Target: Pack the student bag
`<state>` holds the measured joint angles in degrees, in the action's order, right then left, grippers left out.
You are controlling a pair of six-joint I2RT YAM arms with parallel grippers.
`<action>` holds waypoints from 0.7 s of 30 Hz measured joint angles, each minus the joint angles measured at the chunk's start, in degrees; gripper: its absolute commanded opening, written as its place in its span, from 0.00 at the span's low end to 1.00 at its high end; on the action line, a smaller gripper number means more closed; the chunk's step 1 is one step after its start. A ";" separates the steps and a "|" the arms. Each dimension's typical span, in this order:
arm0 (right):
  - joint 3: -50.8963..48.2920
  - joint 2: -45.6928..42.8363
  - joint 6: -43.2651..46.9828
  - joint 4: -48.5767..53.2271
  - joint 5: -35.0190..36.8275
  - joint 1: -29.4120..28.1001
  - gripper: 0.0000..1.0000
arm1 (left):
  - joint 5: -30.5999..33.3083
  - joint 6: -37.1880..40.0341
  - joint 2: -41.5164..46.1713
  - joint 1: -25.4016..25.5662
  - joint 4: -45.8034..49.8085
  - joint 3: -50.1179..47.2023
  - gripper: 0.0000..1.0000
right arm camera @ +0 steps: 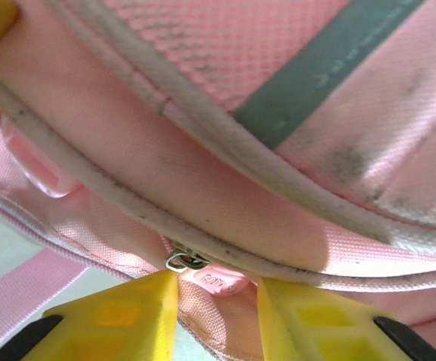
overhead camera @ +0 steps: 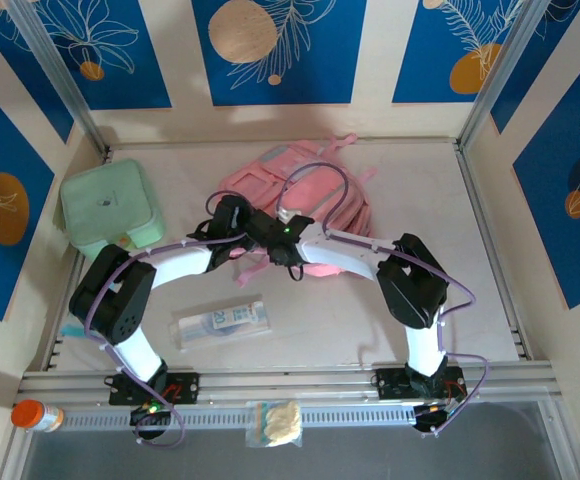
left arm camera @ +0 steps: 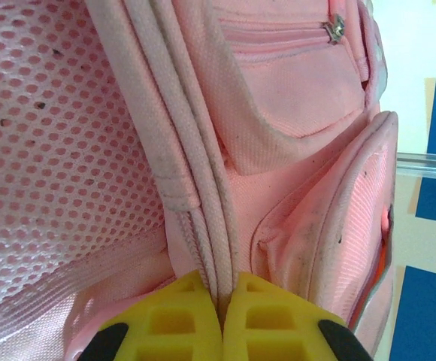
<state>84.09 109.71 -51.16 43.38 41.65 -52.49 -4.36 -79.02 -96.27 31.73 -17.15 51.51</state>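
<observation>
Nearest your left wrist lens, the yellow pads of the left gripper are pressed together on a pale piped seam of the student bag. Nothing but that cord of fabric lies between them. The seam runs from 6 o'clock up towards 11 o'clock in that view, with a pink mesh panel at 9 o'clock and a zipped front pocket at 1 o'clock. On your right wrist view, the yellow fingers of the right gripper stand a narrow way apart at 6 o'clock. A pink zip pull and its metal slider sit in the gap. The finger on the 7 o'clock side touches the slider, but the pull is not pinched. A grey-green strip crosses the bag at 1 o'clock, and a loose pink strap trails off at 8 o'clock. From above, the bag lies at 12 o'clock on the table, towards the far wall, and both wrists meet over its near edge. A mint-green case sits at 10 o'clock, apart from the bag. A clear packet with blue print lies flat at 7 o'clock, between the arms. An orange-capped bottle lies at 8 o'clock on the front rail's end, and a small clear pouch rests at 6 o'clock between the two bases.
</observation>
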 measured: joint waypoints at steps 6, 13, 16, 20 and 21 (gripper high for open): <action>-2.23 -4.85 -0.26 2.82 -0.39 1.60 0.22 | 0.00 0.04 0.61 0.13 0.07 0.02 0.00; -6.36 -8.66 4.07 -0.55 -9.29 5.18 0.26 | -0.02 0.52 0.63 0.13 1.53 0.72 0.00; -9.75 -8.90 6.36 -4.50 -13.25 6.08 0.27 | -0.02 1.07 0.63 0.13 1.81 0.85 0.00; -10.71 -8.87 8.83 -7.67 -16.28 7.08 0.31 | 0.13 1.11 0.63 0.13 1.79 0.87 0.00; -10.73 -8.87 9.38 -8.13 -16.72 7.26 0.31 | 0.20 1.11 0.63 0.11 1.77 0.92 0.00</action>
<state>73.36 100.84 -41.78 35.24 24.93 -45.23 -4.16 -77.91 -95.64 31.83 -15.38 52.42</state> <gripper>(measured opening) 0.299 0.059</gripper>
